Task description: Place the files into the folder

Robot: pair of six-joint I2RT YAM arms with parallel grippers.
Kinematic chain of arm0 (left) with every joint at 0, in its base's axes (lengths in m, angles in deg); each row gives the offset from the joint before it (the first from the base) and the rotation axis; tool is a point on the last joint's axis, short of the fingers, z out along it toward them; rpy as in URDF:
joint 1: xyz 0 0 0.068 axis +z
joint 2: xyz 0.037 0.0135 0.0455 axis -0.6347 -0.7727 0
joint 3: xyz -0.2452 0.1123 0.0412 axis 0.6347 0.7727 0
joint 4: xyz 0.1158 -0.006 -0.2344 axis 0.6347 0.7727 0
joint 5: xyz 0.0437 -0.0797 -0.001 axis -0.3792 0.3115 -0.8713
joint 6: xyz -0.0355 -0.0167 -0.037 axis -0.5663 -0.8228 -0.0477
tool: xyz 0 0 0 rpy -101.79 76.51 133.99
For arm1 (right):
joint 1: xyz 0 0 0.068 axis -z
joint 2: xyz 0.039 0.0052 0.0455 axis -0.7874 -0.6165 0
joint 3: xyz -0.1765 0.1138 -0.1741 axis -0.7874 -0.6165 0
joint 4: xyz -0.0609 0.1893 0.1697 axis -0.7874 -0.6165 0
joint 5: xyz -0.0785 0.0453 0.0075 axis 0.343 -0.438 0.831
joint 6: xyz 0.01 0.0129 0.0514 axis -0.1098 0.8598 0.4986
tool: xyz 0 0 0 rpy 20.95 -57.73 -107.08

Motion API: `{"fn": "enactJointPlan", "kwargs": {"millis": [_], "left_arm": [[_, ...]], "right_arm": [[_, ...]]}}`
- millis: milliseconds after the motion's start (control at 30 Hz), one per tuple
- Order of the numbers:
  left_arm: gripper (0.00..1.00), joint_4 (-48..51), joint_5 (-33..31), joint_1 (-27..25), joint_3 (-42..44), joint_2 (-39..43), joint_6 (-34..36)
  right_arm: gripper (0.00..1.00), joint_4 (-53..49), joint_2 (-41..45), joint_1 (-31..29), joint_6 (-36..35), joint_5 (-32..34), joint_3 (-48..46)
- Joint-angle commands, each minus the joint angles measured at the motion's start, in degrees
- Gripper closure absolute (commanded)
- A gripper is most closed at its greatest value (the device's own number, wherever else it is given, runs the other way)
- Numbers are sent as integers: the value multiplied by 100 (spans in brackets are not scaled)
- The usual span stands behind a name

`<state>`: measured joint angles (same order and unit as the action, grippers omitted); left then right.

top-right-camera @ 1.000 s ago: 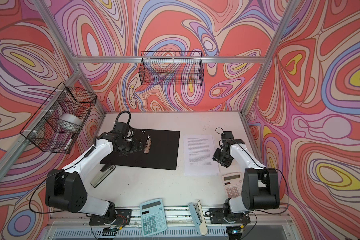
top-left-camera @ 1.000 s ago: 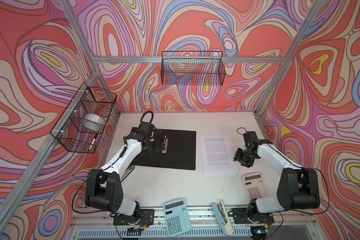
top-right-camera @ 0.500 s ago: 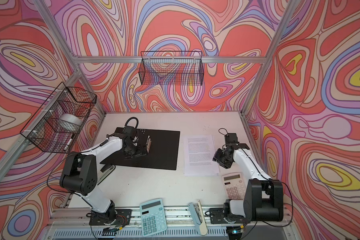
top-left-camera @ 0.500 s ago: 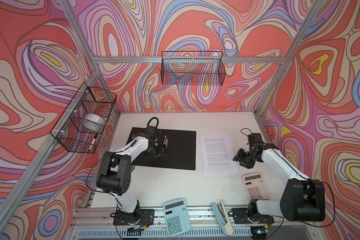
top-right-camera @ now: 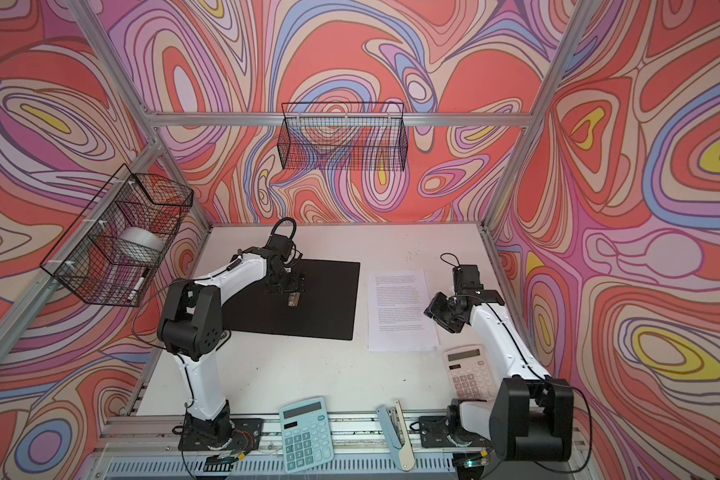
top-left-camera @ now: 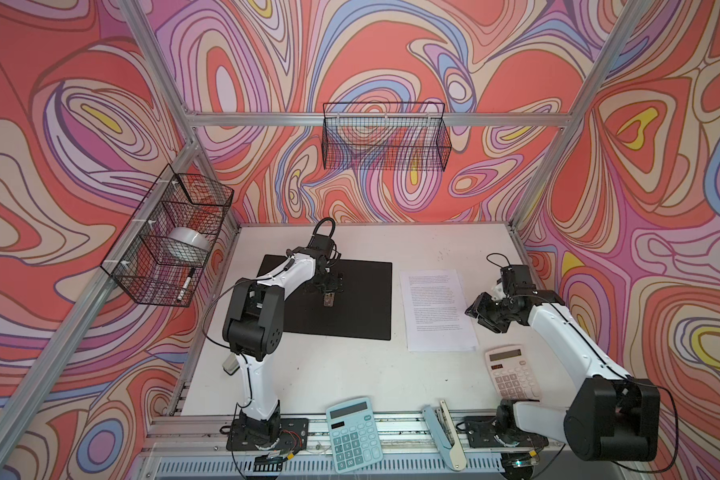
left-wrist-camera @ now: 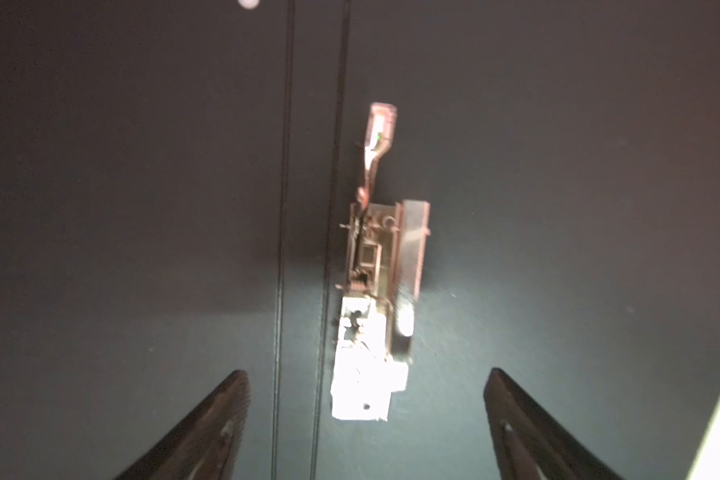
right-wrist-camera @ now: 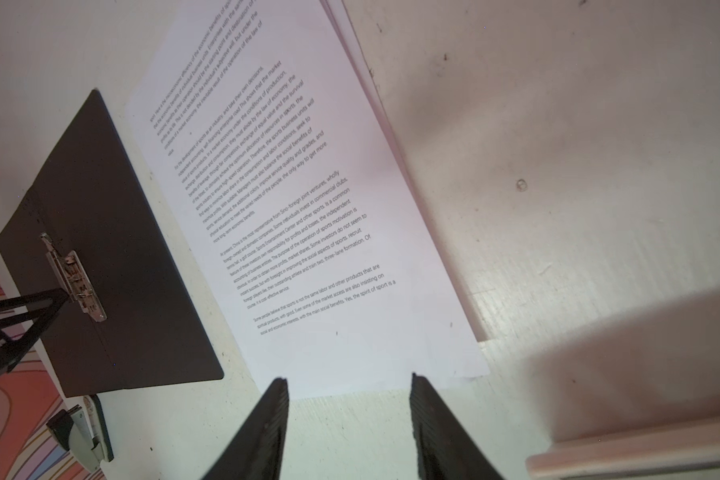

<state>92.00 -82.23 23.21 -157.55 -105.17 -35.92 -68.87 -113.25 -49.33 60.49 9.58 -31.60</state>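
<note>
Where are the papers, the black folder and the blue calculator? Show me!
files [top-left-camera: 437,309]: in a top view, middle of the printed top sheet.
folder [top-left-camera: 362,303]: in a top view, bare black inside surface.
blue calculator [top-left-camera: 355,444]: in a top view, on its keys.

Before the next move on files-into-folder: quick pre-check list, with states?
1. Folder lying open, black inside up: ok.
2. Clip lever up: cannot tell, blurred.
3. Left jaws open over the clip, holding nothing: ok.
4. Files squared as one stack: not ok, lower sheets stick out at one edge.
5. Right jaws open at the files' edge, nothing gripped: ok.
6. Table strip between files and folder bare: ok.
</note>
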Motion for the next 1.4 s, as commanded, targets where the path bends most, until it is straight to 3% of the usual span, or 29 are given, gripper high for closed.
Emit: {"fn": "enactJointPlan", "kwargs": {"millis": [0, 233, 400, 833, 1067, 1367], "left_arm": [[14, 552, -321, -31, -367, -314, -127], [24, 942, -359, -46, -865, -704, -259], [37, 1072, -335, -59, -1094, -847, -328], [42, 1415, -255, -56, -1486, -1230, -430], [55, 1507, -210, -60, -1667, -1351, -503], [62, 1621, -165, -56, -1884, -1495, -633]], "right_arm": [[49, 59, 131, 16, 2, -74, 86], [50, 53, 141, 14, -49, -152, 189], [50, 109, 90, 11, -70, -169, 217], [50, 189, 105, 11, -40, -232, 156], [50, 233, 54, 13, -58, -258, 158], [51, 291, -16, 12, -90, -276, 112]]}}
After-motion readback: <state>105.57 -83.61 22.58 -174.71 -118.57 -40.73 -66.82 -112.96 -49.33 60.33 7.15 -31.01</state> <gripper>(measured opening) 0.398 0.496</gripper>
